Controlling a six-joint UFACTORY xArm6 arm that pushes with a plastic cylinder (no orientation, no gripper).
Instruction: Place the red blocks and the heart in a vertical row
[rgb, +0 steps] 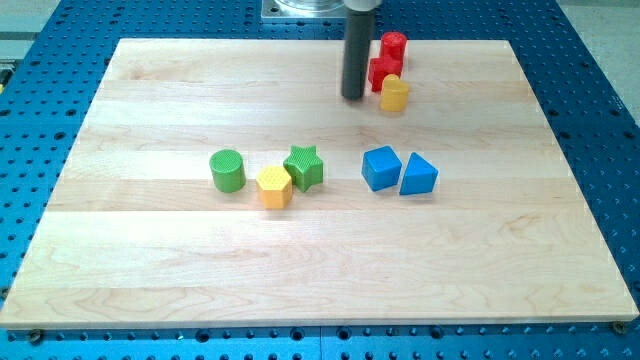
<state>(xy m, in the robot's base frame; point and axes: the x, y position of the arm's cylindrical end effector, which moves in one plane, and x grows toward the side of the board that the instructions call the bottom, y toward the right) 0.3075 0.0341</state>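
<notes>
1. We see our tip (352, 97) resting on the wooden board (150, 270) at the far side, just left of a small cluster of three blocks.
2. We carry no gripper: the arm ends in a plain dark rod, so nothing spreads, presses together or pinches here.
3. The red cylinder (394, 45) stands farthest back, close to the board's far edge.
4. A second red block (383, 72), its shape hard to make out, sits just in front of the cylinder and appears to touch it.
5. The yellow heart (395, 94) lies nearest of the three, slightly right of the second red block and against it.
6. Together these three form a short line running from far to near, a little crooked.
7. Our tip stands just beside the second red block and the heart, on their left; we cannot tell whether it touches either.
8. Well apart, near the board's middle, we find a green cylinder (228, 171), a yellow hexagon (274, 186) and a green star (304, 167), the last two touching.
9. To their right sit a blue cube (381, 168) and a blue triangular block (418, 175), side by side.
</notes>
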